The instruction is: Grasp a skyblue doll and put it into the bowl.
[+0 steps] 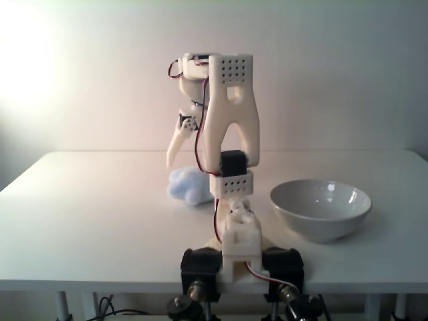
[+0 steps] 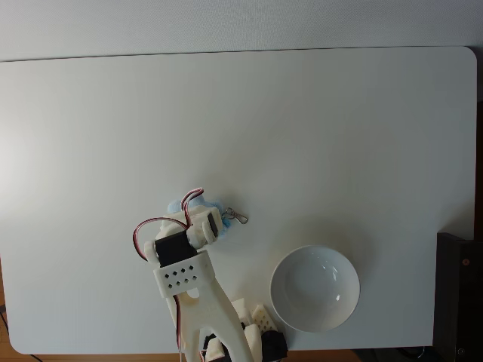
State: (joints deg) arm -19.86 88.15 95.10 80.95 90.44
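Note:
The skyblue doll [image 1: 188,187] lies on the white table just left of the arm's base, a pale fluffy lump. From above, patches of the doll [image 2: 224,225] peek out around the wrist, and its metal clip [image 2: 238,218] sticks out to the right. My gripper [image 1: 175,164] points down at a slight tilt, its tip just above the doll's top left. In the fixed view from above, the gripper [image 2: 198,216] sits right over the doll, hidden under the wrist motor. Only one white finger [image 1: 176,144] shows, so the jaw gap is hidden. The white bowl [image 1: 321,224] stands empty to the right, about a bowl's width from the doll.
The arm's base [image 1: 239,257] is clamped at the table's near edge, between doll and bowl [image 2: 287,303]. Open white tabletop [image 2: 302,128] stretches beyond them. A dark object [image 2: 459,294] stands off the table's right edge.

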